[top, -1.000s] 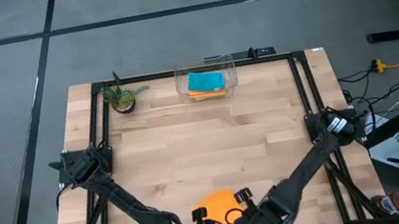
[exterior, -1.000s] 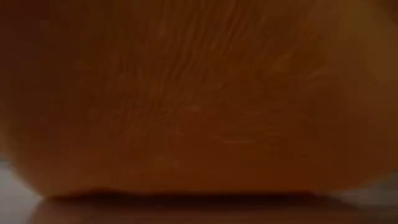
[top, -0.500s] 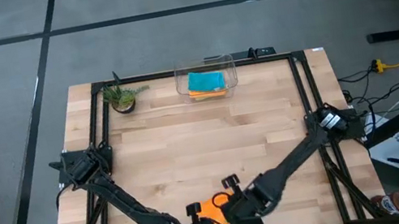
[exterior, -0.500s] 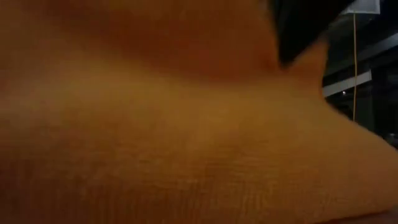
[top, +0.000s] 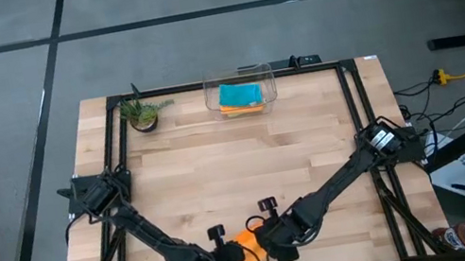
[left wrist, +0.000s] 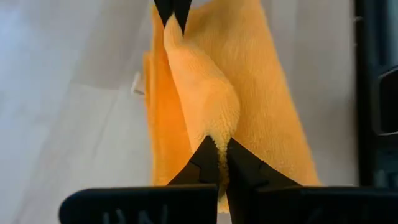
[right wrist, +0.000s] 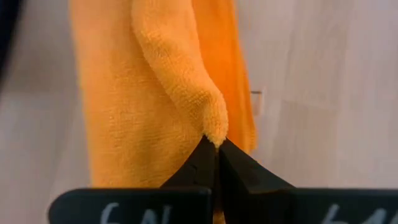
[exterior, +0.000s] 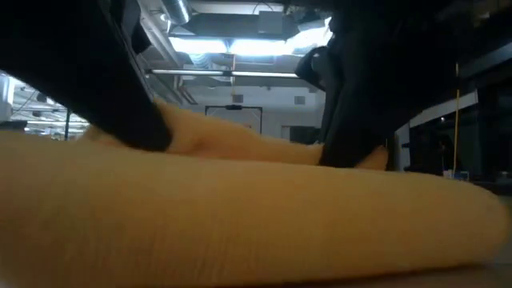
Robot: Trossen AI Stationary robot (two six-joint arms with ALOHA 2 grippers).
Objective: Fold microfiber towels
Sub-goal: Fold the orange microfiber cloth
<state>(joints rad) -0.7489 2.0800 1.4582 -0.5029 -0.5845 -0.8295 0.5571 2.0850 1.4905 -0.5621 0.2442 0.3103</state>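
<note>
An orange microfiber towel [top: 245, 240] lies bunched and narrow on the table near its near edge. In the low view it is a low mound [exterior: 240, 216]. My left gripper [top: 233, 251] and my right gripper [top: 259, 240] stand close together at the towel, one on each side, both shut on it. A teal towel [top: 239, 93] lies on another orange one in the clear bin [top: 240, 91] at the far edge. The lime green towel is out of view. My left gripper [left wrist: 221, 146] pinches a raised fold of the orange towel [left wrist: 214, 124] between its two fingers. The fold rises as a ridge above the rest of the towel, which lies on the table. My right gripper [right wrist: 216, 144] pinches a raised tip of the orange towel's fold [right wrist: 214, 124] between its two fingers. The ridge runs away from the fingers, and the rest of the towel lies on the table below.
A small potted plant [top: 143, 114] stands at the far left of the table. The bin stands at the far middle. The bare wooden tabletop [top: 248, 166] lies between them and the grippers. Black frame rails [top: 113, 161] run along the left and right sides.
Both grippers have moved from the near edge toward the far edge, and my right gripper has also gone toward the table's left, closer to my left gripper. The orange towel, which filled the low view, has come down into a narrow low mound on the table.
</note>
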